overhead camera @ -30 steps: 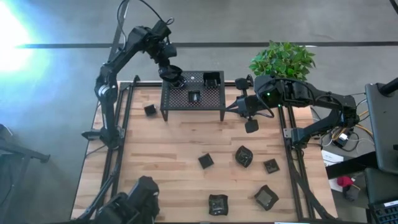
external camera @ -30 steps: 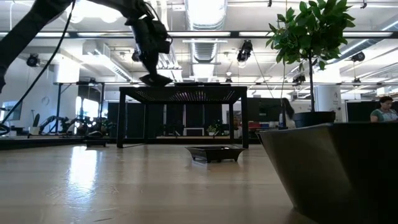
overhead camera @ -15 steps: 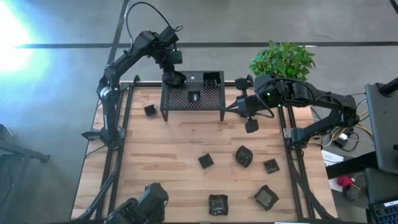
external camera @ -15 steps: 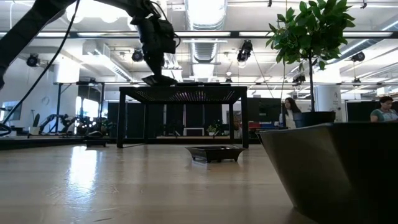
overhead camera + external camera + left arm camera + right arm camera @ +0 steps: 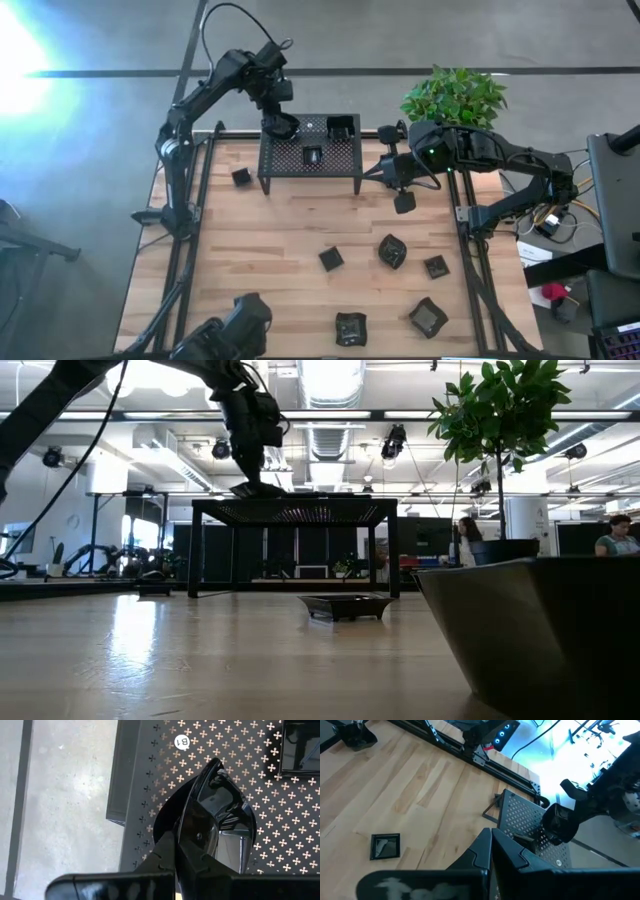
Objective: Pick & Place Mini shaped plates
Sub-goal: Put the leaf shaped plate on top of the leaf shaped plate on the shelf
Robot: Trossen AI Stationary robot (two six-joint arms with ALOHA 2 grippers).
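- Over the rack's [image 5: 310, 150] far-left corner: left gripper [image 5: 280, 122] pinched tight on a glossy dark mini plate [image 5: 220, 827], clamping its rim. Wrist view shows the plate right above the perforated top, nr the "B1" sticker [image 5: 182, 741].
- Change vs a sec ago: arm has swung in from just off the rack's far-left corner and dropped; over the last half sec it barely moves. Low view puts the plate at deck level — touching or a hair above, can't tell.
- Meaning: transport looks done, this is the set-down. Next step prob. release, then lift clear w/o dragging the plate.
- Already on the rack: one plate at centre [image 5: 312, 154], one at the far-right corner [image 5: 340, 126].
- Right gripper [image 5: 404, 199] shut, nothing visible in it, hanging just off the rack's right end over the bench [image 5: 270, 250]. No shift over the sec → waiting.
- Still loose on the bench: one plate by the left edge beside the rack [image 5: 241, 177]; five toward the near-right corner — [image 5: 331, 259], [image 5: 392, 251], [image 5: 435, 267], [image 5: 350, 327], [image 5: 428, 317].
- Judgement: roughly a third placed, counting the one in hand; six left.
- Risk: glossy curved plate may rock or slide on release so close to the rack's edge.
- Potted plant [image 5: 455, 97] beyond the bench's far-right corner, out of the way.
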